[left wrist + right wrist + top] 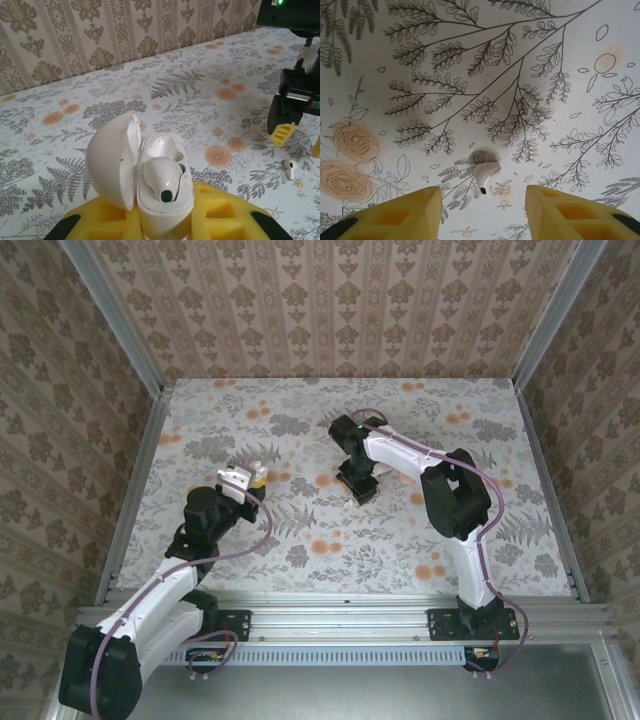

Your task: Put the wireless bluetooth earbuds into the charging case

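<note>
Bench has a grey fern and orange flower print, with patterned walls round it. Left hand is over the left-centre of the bench. Its yellow fingers are closed tight on the base of the charging case, which is gripped upright between them and touches both. Case lid is hinged open and stands up at the left of the base. Seated earbud lies in the near well of the case, dark tip toward the wrist camera.

Right hand is near bench centre, well apart from the left hand, wrist pointing down at the surface. Its two yellow fingers stand apart, partly open, gripping nothing. Loose earbud lies flat on the bench print, in line with the gap between those fingers and just ahead of the tips. It touches neither finger. From the left wrist view the same bud lies on the bench just beside the right hand's yellow fingertip, clear of it. Cannot tell whether the right fingertips touch the bench.
</note>
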